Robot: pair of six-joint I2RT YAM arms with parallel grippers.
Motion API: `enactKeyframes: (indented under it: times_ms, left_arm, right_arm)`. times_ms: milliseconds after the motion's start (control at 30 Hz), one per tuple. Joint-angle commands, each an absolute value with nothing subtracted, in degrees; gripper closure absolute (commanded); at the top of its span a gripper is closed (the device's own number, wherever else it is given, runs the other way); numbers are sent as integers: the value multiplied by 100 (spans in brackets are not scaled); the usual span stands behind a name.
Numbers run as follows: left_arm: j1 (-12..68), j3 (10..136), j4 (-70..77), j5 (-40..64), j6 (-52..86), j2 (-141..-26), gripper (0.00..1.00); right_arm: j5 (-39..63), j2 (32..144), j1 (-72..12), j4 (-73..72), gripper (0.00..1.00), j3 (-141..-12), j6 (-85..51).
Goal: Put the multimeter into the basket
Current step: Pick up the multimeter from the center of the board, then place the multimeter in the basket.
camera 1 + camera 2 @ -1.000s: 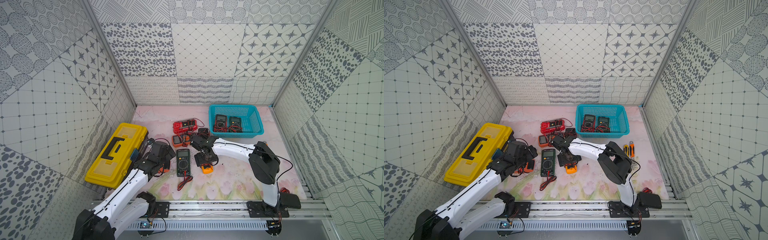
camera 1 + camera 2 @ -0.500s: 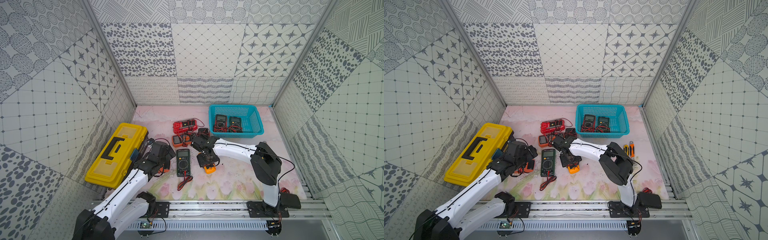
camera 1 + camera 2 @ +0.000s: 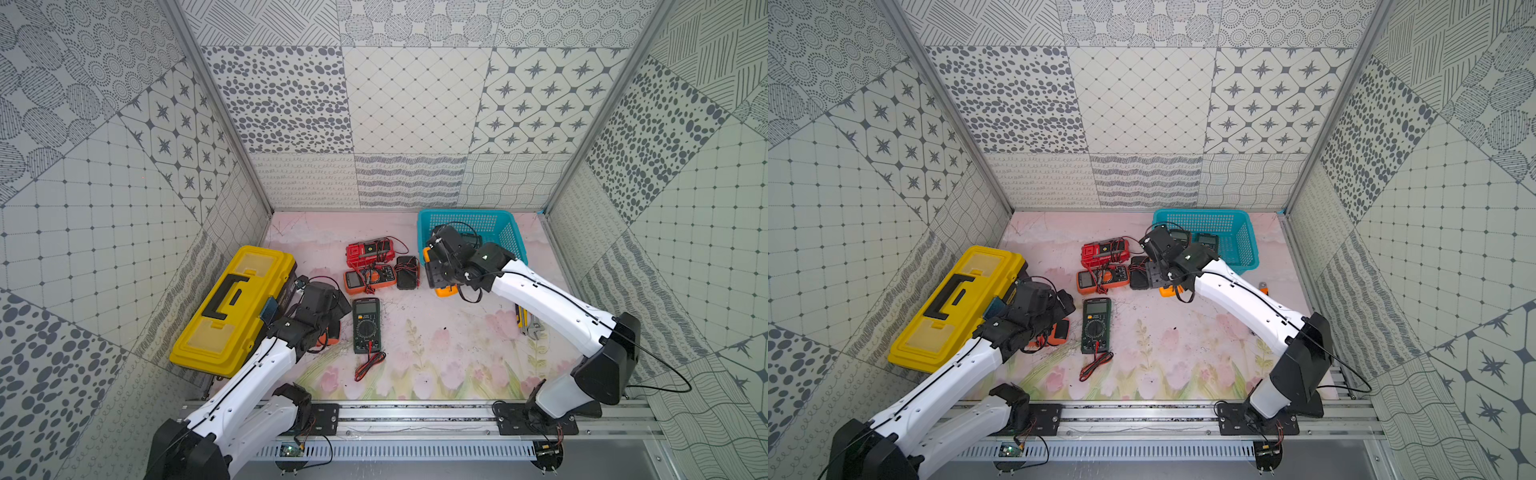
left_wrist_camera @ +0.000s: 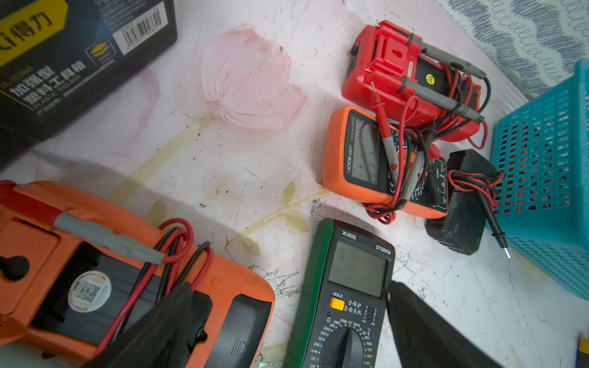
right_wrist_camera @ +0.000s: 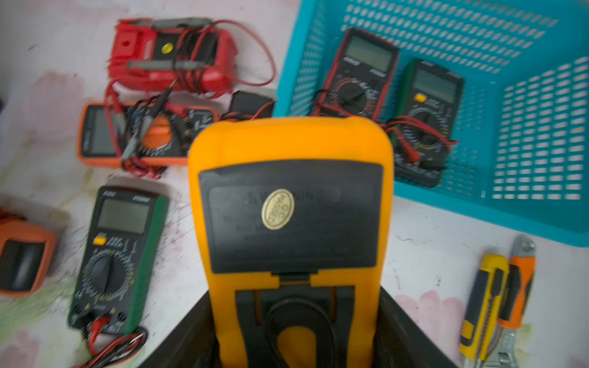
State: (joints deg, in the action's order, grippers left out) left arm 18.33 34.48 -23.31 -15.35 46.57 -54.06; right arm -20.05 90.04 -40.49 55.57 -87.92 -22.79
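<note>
The right gripper [image 5: 293,331] is clamped on the yellow multimeter [image 5: 290,204], its black back showing; it is lifted off the table [image 3: 436,332] by the near corner of the basket [image 3: 465,213], not yet inside; two meters [image 5: 360,73] lie in that basket; the left gripper [image 4: 290,290] hangs spread wide above a green meter [image 4: 350,286] and an orange meter [image 4: 95,270].

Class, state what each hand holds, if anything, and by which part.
The right hand grips the yellow multimeter by the sides of one end; the left hand holds nothing.
</note>
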Motion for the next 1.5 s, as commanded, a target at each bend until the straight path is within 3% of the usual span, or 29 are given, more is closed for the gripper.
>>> enactKeyframes:
  times_ms: [0, 267, 467, 1100, 1333, 1467]
  left_arm:
    - [1794, 3479, -2027, -1394, 4507, -5464, 1]
    - [1791, 3516, -1875, -1164, 4472, -5650, 1]
    - [1789, 3448, -1661, -991, 4564, -5636, 1]
    - [1793, 3507, -1749, -1056, 4472, -5492, 1]
    - [1792, 3531, -1754, -1089, 4436, -5493, 1]
    - [1789, 3583, -1762, -1116, 4385, -5518, 1]
  right_arm:
    - [-2323, 9106, -3374, 5248, 81, -8996, -1648]
    - [-2485, 10347, -1835, 5072, 82, -9943, -808]
    - [-1922, 11328, -1085, 5149, 83, -10623, -678]
    - [-1612, 13271, -539, 5649, 82, -11784, -392]
    - [-1093, 13670, -399, 5790, 69, -11866, -567]
    - [-979, 13714, -396, 5925, 40, -11936, -602]
